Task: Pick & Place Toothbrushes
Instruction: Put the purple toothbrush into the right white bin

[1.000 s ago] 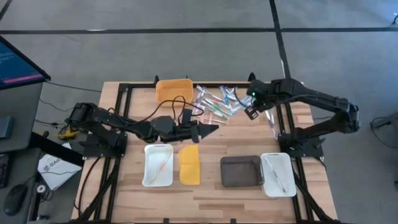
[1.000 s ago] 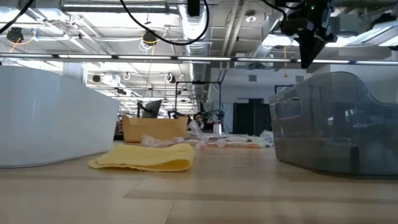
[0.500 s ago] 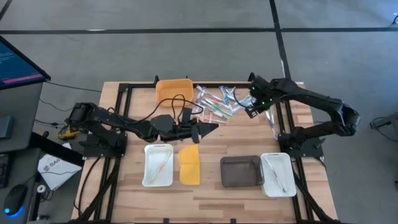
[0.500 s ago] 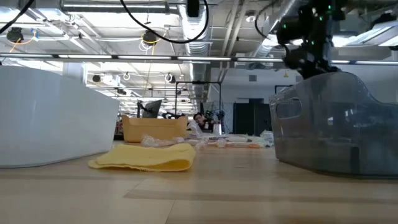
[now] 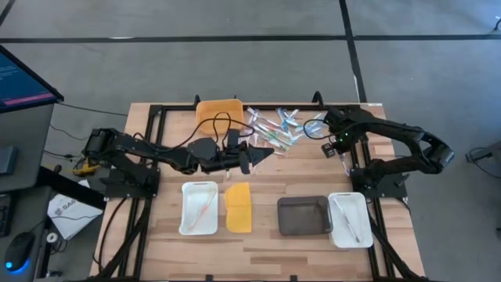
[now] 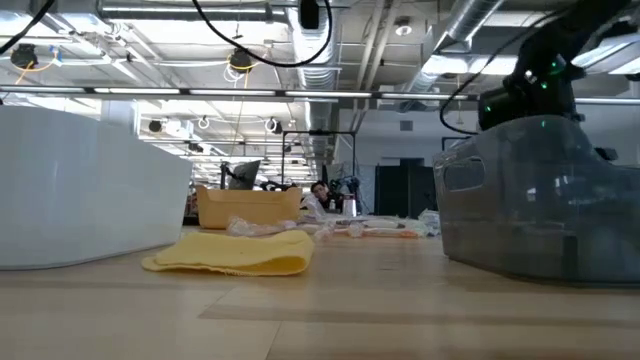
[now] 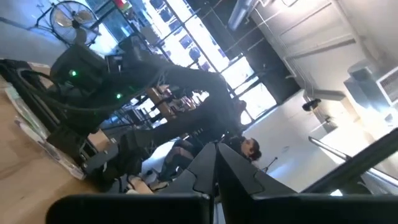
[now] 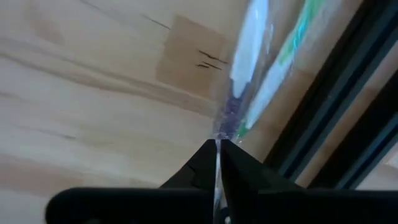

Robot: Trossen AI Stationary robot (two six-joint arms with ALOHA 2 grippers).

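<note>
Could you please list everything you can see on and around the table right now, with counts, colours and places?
Loose plastic toothbrushes: a pile too tangled to count, pink, green, blue and clear, far centre of the table.
Wrapped toothbrushes: two, one purple and one green, below the right gripper's fingertips, by the black frame rail.
Orange plastic bin: one, far edge, left of the pile.
White rectangular trays: two, near left and near right, each holding at least one thin stick.
Soft yellow-orange cloth: one, beside the left tray.
Dark grey tray: one, near centre-right.
Left gripper: shut, pointing toward the pile.
Right gripper: low over the table's right side, just opening above the wrapped toothbrushes.
</note>
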